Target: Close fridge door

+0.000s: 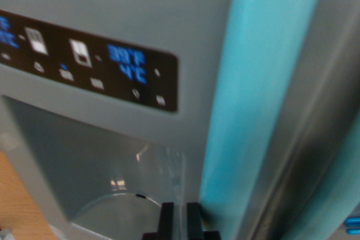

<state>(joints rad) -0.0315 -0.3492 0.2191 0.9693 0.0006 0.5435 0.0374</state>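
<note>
Soft, evenly lit, blurred throughout.
Glowing blue on the display, digits smeared; pale glare down the handle; small highlights in the shadowed dispenser recess.

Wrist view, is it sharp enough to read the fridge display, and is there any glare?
Wrist view: soft and blurred overall; the control panel glows blue but its digits smear; a bright highlight sits in the dispenser recess; the teal handle looks washed out.

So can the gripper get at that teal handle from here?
Probably yes: the gripper sits just to the wrist view's left of the teal handle, almost against it, with nothing showing between them. The picture is blurred.
</note>
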